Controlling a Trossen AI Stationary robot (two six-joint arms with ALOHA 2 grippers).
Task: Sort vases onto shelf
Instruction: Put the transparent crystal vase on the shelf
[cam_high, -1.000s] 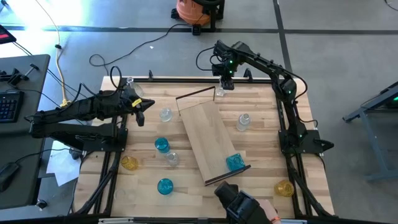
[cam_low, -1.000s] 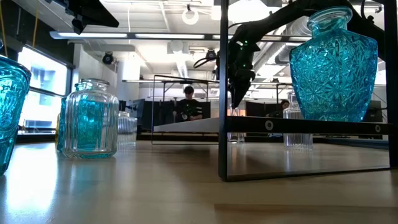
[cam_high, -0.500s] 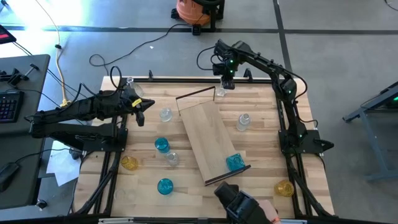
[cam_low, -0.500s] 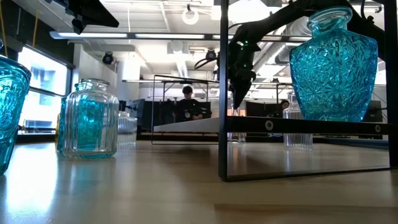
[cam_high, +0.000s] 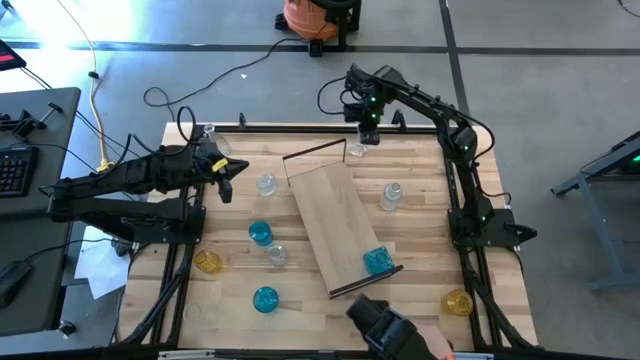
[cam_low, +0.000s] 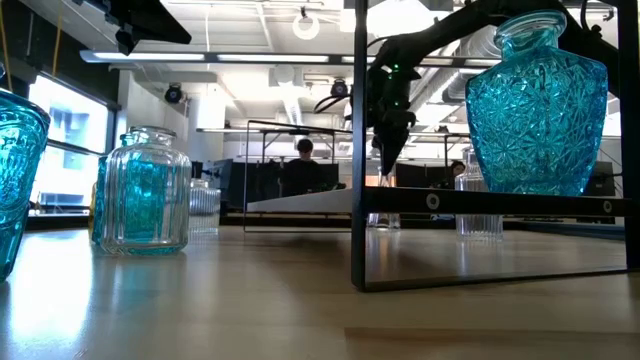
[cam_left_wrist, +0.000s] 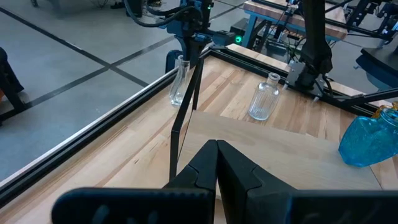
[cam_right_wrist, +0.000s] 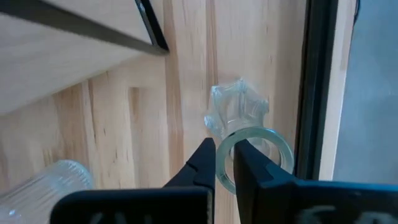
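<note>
The shelf (cam_high: 335, 228) lies aslant mid-table, its far dark rim just beside the right gripper (cam_right_wrist: 224, 163) and its light plank straight ahead of the left gripper (cam_left_wrist: 217, 163), whose fingers are pressed together on nothing. A blue vase (cam_high: 377, 260) stands at the shelf's near end, well apart from both grippers. The right gripper's fingers pinch the rim of a clear vase (cam_right_wrist: 238, 116) at the table's far edge.

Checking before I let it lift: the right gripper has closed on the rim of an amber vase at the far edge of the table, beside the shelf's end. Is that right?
Not quite. The vase is clear glass, not amber; the right wrist view shows it. The rest holds: the right gripper is shut on its rim at the far table edge, beside the shelf end.
</note>
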